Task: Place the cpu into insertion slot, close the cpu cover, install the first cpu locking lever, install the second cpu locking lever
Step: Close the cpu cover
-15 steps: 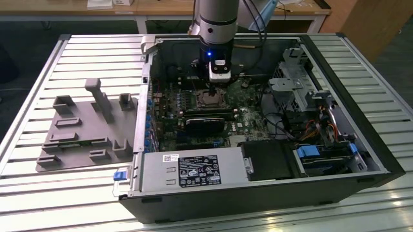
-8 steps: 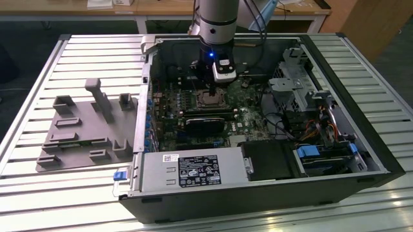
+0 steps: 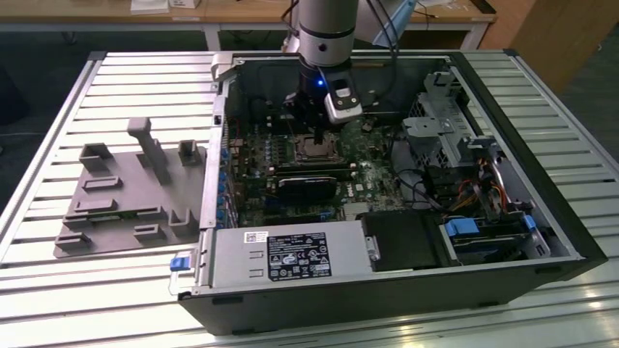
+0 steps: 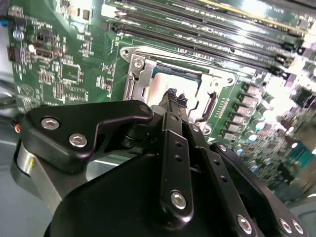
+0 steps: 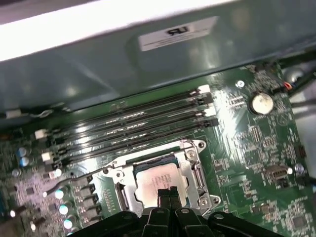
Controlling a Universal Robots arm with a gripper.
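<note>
Fingers [image 5: 163, 194] pressed together and empty, tips poised over the cpu [image 5: 157, 178].
The gripper [image 4: 176, 97] points down at the chip, which lies flat in the insertion slot [image 5: 120, 178] near the middle of the motherboard [image 5: 247, 148], just beside the memory slots [image 5: 138, 126]. The cpu cover [image 5: 196, 165] lies down around it, framing its top. Closed tips probably act as a narrow pusher, not a clamp. A thin lever [image 5: 89, 177] juts from the frame's side, seemingly unlatched. Whether the tips touch the chip cannot be told.
</note>
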